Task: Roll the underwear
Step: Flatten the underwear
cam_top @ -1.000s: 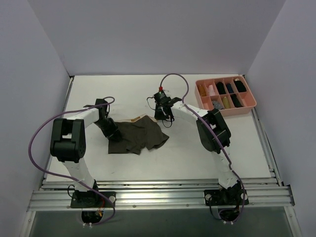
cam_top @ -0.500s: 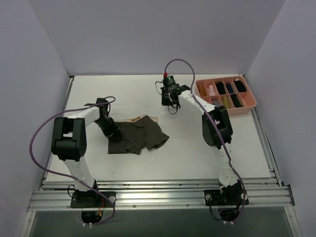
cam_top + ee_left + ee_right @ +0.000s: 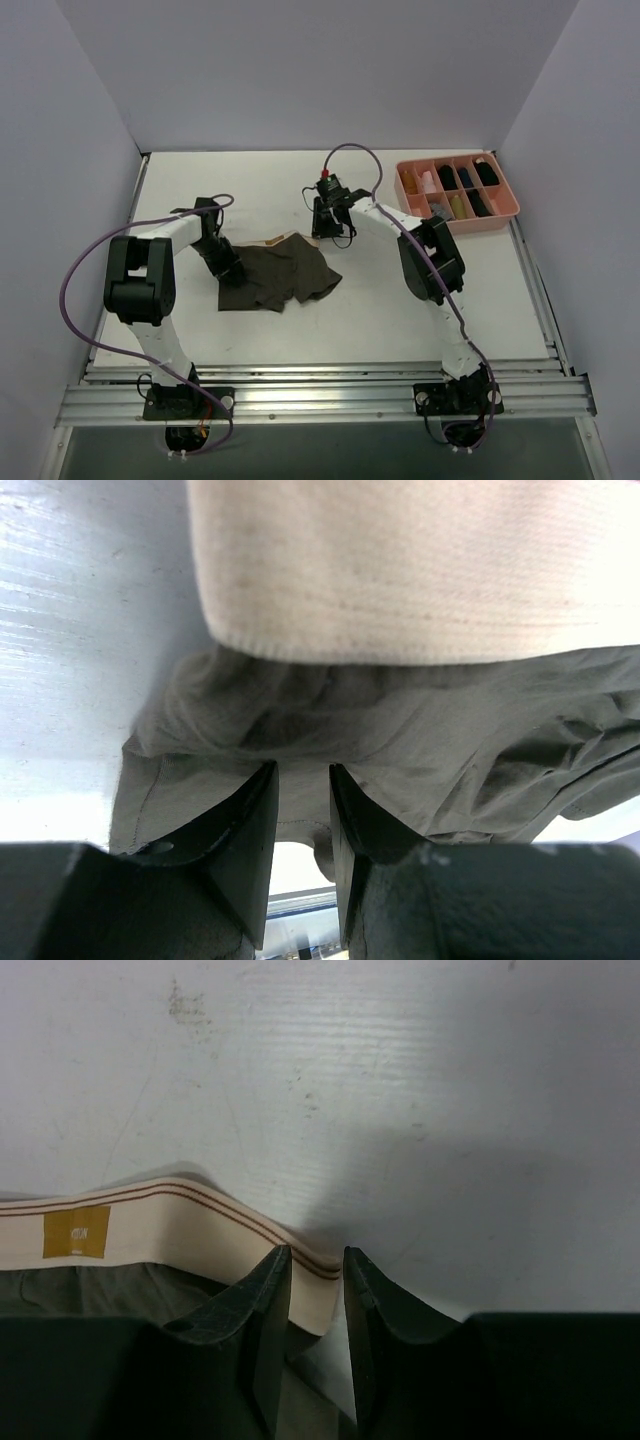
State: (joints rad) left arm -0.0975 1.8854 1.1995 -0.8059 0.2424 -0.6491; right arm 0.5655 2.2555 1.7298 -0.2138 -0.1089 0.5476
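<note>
The underwear point(image 3: 285, 277) lies spread and rumpled on the white table, dark olive with a tan waistband point(image 3: 287, 240) along its far edge. My left gripper point(image 3: 228, 268) rests at the garment's left edge. In the left wrist view its jaws point(image 3: 303, 777) stand a little apart, with the olive cloth point(image 3: 400, 730) lying across the gap. My right gripper point(image 3: 325, 228) hovers at the garment's far right corner. It is open point(image 3: 316, 1258), and the end of the striped waistband point(image 3: 180, 1225) sits just between and behind the fingertips, unpinched.
A pink compartment tray point(image 3: 511, 195) with small rolled bundles stands at the back right. Metal rails point(image 3: 320, 385) run along the near edge by the arm bases. White walls close in the table on three sides.
The right gripper swung away toward the back right, then came back down to the waistband's end, and its jaws opened. The left arm and the underwear stayed put.
</note>
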